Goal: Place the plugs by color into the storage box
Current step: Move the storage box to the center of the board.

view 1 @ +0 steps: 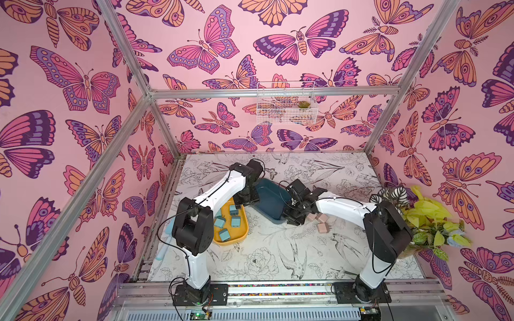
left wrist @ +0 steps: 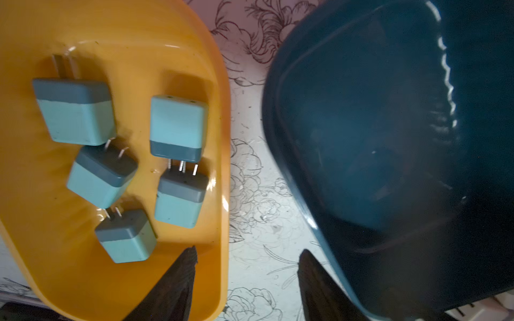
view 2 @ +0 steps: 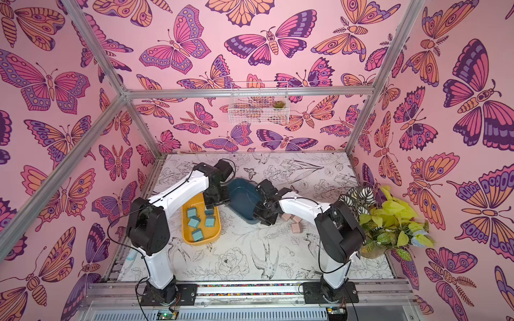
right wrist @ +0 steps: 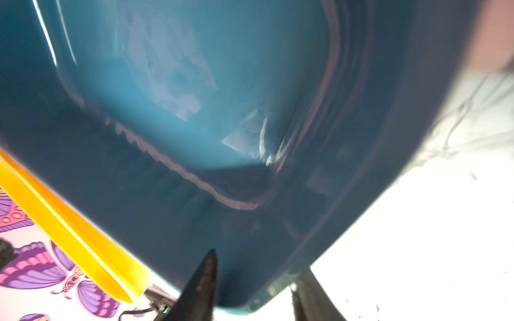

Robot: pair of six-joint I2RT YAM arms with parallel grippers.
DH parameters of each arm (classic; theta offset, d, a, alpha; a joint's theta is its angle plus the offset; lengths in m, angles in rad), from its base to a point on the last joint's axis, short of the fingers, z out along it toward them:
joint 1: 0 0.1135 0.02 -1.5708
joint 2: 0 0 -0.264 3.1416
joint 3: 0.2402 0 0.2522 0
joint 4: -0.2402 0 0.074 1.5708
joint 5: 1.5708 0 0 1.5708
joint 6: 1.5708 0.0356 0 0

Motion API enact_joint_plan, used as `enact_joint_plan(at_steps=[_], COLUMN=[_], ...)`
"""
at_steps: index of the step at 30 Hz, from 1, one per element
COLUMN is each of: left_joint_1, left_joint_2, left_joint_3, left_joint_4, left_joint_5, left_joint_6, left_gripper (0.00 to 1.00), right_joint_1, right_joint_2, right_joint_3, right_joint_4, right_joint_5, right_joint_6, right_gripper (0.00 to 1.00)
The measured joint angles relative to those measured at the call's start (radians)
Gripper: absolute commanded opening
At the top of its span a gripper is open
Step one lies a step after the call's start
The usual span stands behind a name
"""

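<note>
Between yellow tray [left wrist: 180, 55] and blue tray [left wrist: 361, 111], hovering with left gripper [left wrist: 247, 251] parted, empty, clear of teal plugs [left wrist: 178, 125] sorted inside the former. Astride blue tray's rim with right gripper [right wrist: 258, 264], not clamping it, pink plugs [view 1: 322, 226] just right.

Pink plugs [view 1: 323, 228] partly hidden behind right arm [view 1: 345, 207]; count unclear. Blue tray [right wrist: 167, 83] blurred, cut by frame edges in right wrist view. Right pincer [right wrist: 258, 261], left pincer [left wrist: 249, 248]: finger bases cropped.

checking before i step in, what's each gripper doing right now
left gripper: open, holding nothing
right gripper: open, astride the rim of the blue tray
</note>
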Motion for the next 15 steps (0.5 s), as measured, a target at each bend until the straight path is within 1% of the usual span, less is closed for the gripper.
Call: enact_joint_plan(at_steps=[1,4,7,11,15], left_joint_1=[-0.004,-0.010,-0.016,-0.024,-0.032], left_joint_2=[0.017,0.062,0.090,0.091,0.101], left_joint_3=[0.019,0.058,0.054,0.006,-0.020], left_joint_4=[0.003,0.019,0.036,0.066,0.091], left_joint_5=[0.008,0.047,0.084,0.124,0.158], left_joint_6=[-0.006,-0.023,-0.050,-0.092,-0.126], left_gripper=[0.66,0.67,0.66,0.65,0.62], right_joint_1=[0.000,-0.001,-0.001,-0.003,-0.012], right_joint_2=[-0.001,-0.015,-0.048,-0.089,-0.112], right_joint_3=[-0.003,-0.011,-0.010,0.016,0.053], right_joint_4=[0.008,0.036,0.048,0.021,0.003], right_joint_5=[-0.004,-0.008,-0.003,0.023,0.050], right_joint_6=[0.008,0.024,0.023,-0.003,-0.033], right_gripper=[0.60,0.67,0.70,0.71,0.72])
